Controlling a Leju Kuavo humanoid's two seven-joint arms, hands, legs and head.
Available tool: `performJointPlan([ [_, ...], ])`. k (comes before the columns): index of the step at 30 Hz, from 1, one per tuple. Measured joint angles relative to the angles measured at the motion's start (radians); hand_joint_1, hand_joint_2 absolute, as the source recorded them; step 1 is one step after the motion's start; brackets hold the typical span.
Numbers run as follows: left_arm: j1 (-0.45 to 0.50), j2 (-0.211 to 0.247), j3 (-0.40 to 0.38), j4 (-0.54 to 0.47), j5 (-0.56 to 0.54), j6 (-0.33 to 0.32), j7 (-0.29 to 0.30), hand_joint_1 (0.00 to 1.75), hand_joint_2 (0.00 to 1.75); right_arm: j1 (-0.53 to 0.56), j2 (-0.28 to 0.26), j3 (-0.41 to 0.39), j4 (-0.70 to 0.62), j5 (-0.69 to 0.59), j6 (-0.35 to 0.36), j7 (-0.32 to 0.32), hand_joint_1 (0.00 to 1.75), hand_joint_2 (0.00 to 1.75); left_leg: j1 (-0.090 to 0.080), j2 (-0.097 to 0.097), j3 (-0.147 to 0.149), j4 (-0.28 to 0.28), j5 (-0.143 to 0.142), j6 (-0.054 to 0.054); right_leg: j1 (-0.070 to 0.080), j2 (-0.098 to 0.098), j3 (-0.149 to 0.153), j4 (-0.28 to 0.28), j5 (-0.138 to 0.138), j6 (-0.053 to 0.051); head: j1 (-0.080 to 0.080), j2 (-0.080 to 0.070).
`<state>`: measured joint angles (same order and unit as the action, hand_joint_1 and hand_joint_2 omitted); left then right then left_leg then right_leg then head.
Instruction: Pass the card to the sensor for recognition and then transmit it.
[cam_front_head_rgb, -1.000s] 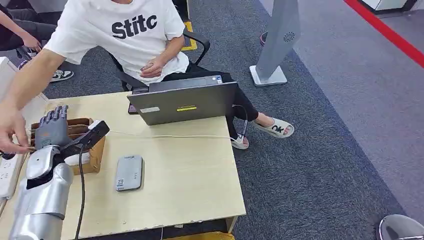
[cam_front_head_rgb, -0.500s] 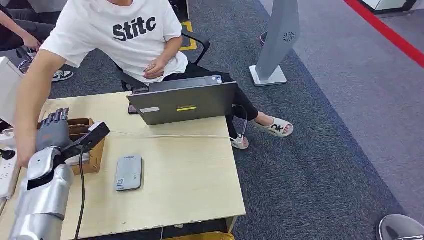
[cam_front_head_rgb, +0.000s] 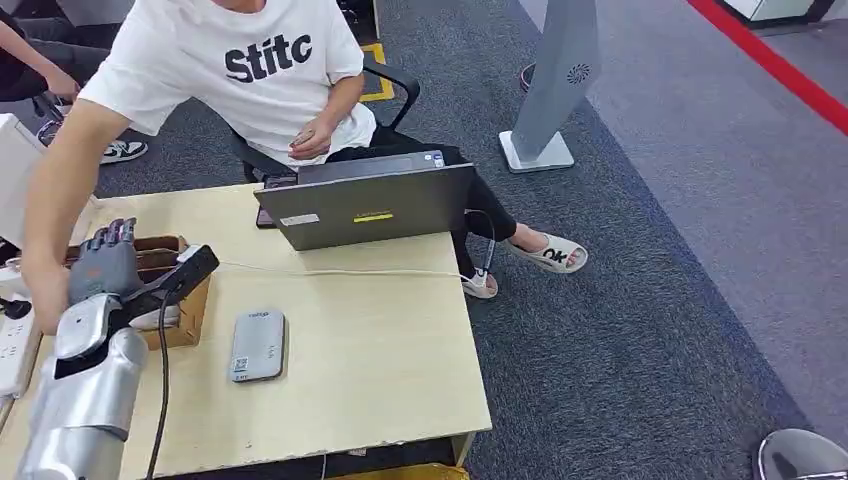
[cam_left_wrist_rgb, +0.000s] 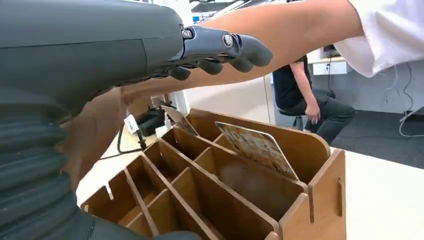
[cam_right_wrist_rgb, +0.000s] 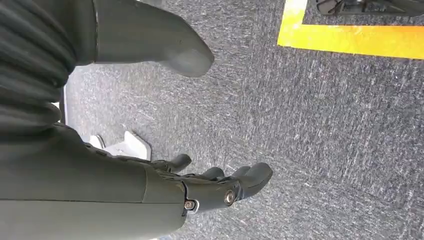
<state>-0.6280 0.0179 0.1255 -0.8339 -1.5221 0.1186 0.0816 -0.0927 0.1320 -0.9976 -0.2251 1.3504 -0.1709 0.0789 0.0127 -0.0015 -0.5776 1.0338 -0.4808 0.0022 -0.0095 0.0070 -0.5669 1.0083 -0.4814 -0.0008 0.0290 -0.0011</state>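
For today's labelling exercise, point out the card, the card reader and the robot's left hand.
card (cam_left_wrist_rgb: 255, 148), left wrist view, patterned face, standing in the wooden organizer.
card reader (cam_front_head_rgb: 258, 345), head view, middle of its grey top.
left hand (cam_front_head_rgb: 104, 262), head view, back of the hand.

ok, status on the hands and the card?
Left hand open above wooden organizer. Right hand open, hanging. Card upright in organizer slot. Person's arm reaching alongside.
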Motion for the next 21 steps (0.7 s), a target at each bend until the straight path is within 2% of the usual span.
performJointPlan([
  [12, -0.021, 0.010, -0.040, 0.016, 0.000, -0.005, 0.057, 0.00, 1.75, 0.000, 0.000, -0.003, 0.000, 0.010, -0.002, 0.003, 0.00, 1.75, 0.000, 0.000, 0.000, 0.000, 0.000, 0.000, 0.000, 0.000, 0.000, 0.000, 0.000, 0.000, 0.000, 0.000],
  [21, -0.023, 0.010, -0.058, 0.017, 0.000, -0.008, 0.058, 0.00, 1.75, 0.000, 0.000, -0.007, 0.000, 0.010, -0.002, 0.002, 0.00, 1.75, 0.000, 0.000, 0.000, 0.000, 0.000, 0.000, 0.000, 0.000, 0.000, 0.000, 0.000, 0.000, 0.000, 0.000],
])
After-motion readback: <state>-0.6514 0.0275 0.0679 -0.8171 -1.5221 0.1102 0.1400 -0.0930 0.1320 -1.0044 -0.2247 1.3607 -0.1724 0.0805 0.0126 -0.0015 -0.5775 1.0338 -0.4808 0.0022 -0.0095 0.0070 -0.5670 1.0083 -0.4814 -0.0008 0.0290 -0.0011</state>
